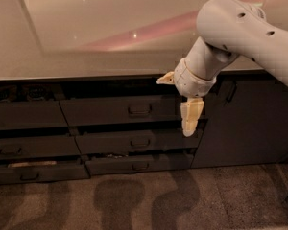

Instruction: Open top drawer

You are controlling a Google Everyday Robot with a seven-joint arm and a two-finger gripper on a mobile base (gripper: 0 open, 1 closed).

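Observation:
The top drawer (pixel 101 111) is the wide dark front just under the counter, with a small black loop handle (pixel 139 110) at its centre. Its front stands close to the cabinet face and no inside shows. My gripper (pixel 174 106) hangs from the pale arm in front of the drawer's right end, to the right of the handle and apart from it. Its cream fingers are spread open and hold nothing. One finger (pixel 165 78) points left and the other (pixel 191 118) points down over the drawer's right edge.
A glossy beige counter (pixel 110 37) runs above. Two narrower dark drawers (pixel 139 142) sit below the top one, and more (pixel 26 115) stand at the left. A tall dark cabinet door (pixel 249 123) is at the right. Grey carpet (pixel 134 200) lies below.

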